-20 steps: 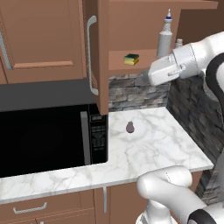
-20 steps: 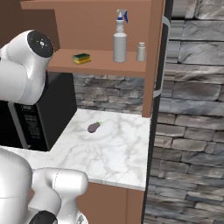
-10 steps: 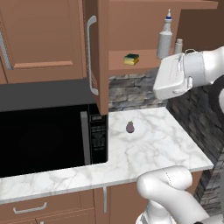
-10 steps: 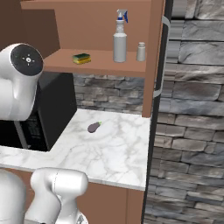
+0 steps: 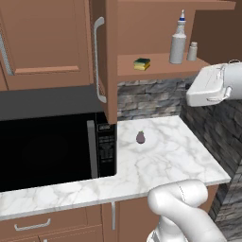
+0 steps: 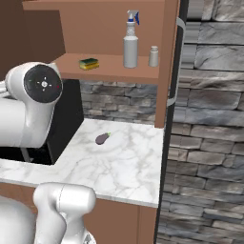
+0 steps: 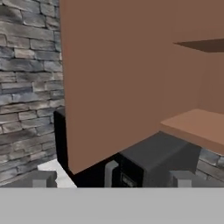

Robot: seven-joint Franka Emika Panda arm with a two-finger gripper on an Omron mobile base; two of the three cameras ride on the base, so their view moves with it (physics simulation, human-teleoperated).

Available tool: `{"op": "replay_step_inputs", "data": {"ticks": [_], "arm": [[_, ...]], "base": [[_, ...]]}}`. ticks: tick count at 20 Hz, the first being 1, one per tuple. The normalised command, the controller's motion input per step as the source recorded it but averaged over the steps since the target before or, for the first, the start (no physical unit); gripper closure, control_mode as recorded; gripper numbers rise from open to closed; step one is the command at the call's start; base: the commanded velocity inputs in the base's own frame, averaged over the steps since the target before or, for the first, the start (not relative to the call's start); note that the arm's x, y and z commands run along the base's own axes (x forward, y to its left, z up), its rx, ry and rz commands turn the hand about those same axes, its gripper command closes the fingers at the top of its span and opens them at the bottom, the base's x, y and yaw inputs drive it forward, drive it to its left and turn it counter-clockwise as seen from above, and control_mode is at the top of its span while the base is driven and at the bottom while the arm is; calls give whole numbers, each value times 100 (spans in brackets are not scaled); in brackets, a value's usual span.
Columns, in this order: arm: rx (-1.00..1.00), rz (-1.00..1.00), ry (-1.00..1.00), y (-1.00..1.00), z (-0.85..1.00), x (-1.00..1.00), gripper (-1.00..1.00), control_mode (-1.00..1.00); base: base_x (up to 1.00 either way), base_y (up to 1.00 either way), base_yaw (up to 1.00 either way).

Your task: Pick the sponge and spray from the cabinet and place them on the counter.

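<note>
The brown wall cabinet (image 5: 156,28) stands open, its door (image 5: 107,56) swung out to the left. On its shelf the yellow and green sponge (image 5: 142,63) (image 6: 89,63) lies left of the tall pale spray (image 5: 178,42) (image 6: 130,43). My gripper (image 7: 111,180) is open with nothing between its fingertips (image 7: 41,179), and it faces the cabinet door (image 7: 109,78) and the shelf (image 7: 197,124). The arm's white hand (image 5: 208,87) hangs at the right, below and right of the shelf, apart from both things. The white marble counter (image 5: 170,156) (image 6: 128,167) lies beneath.
A small white shaker (image 5: 192,51) (image 6: 153,56) stands just right of the spray. A dark purple egg-shaped thing (image 5: 140,137) (image 6: 102,138) lies on the counter. A black microwave (image 5: 47,146) takes the counter's left part. Stone wall (image 6: 209,119) closes the right side.
The hand has dropped and drawn back to the right, away from the shelf. Sponge, spray and shaker stand where they were. The gripper stays open.
</note>
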Motion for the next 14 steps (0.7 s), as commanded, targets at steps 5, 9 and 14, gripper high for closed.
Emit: {"op": "replay_step_inputs", "data": {"ticks": [5, 9, 14], "arm": [[4, -8, -8, -29, 1, -15, -100, -100], [0, -14, -10, -3, 9, -8, -100, -100], [1, -16, -10, -21, 21, 0, -100, -100]], "base": [[0, 0, 0], [0, 0, 0], [0, 0, 0]]}}
